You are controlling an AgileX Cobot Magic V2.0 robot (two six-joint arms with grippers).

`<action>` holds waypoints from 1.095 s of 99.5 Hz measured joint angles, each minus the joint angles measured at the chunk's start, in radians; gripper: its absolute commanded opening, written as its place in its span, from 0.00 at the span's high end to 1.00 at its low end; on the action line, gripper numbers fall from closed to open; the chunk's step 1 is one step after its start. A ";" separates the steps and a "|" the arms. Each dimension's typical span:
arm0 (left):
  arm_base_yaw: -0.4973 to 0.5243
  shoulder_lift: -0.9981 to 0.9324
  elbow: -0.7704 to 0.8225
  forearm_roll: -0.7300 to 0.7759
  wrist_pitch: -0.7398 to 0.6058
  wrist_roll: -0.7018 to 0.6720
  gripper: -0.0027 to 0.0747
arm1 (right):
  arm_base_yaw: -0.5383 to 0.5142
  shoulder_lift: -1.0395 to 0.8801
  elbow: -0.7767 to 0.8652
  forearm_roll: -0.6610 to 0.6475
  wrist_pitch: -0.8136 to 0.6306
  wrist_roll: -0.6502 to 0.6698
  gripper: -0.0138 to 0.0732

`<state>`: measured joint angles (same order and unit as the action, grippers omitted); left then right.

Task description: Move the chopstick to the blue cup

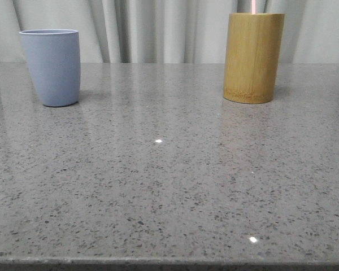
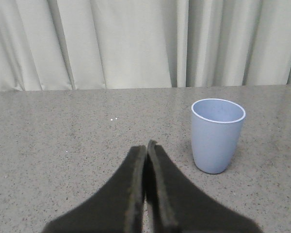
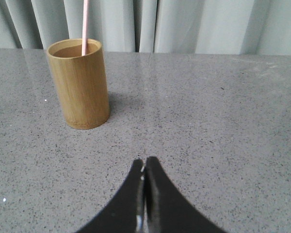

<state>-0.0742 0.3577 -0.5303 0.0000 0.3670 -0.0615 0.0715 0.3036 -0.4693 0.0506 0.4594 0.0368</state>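
The thin pale pink chopstick stands in the yellow-brown bamboo cylinder, well apart from the matte light-blue plastic cup on the speckled grey worktop. Left pincer and right pincer are both pressed together, holding nothing.

Blue cup, far left: matte light blue, plain. 
Bamboo cylinder, far right: yellow-brown, fine vertical grain. 
Chopstick: pale pink, plain. 
Bench: grey stone, speckled dark and white. 
Curtain, far side: off-white, vertical folds. 
Fingers, both arms: black.
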 measured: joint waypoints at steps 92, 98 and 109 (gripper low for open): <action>0.000 0.379 -0.259 -0.027 0.077 0.000 0.51 | 0.000 0.363 -0.210 0.000 0.023 0.000 0.46; 0.000 0.428 -0.309 -0.033 0.130 0.000 0.51 | 0.000 0.363 -0.210 0.000 0.025 0.000 0.46; -0.007 0.534 -0.427 -0.042 0.224 0.013 0.51 | 0.000 0.363 -0.210 0.000 0.028 0.000 0.46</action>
<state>-0.0811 0.8921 -0.9568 -0.0423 0.5908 -0.0487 0.0715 0.6664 -0.6790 0.0510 0.4871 0.0368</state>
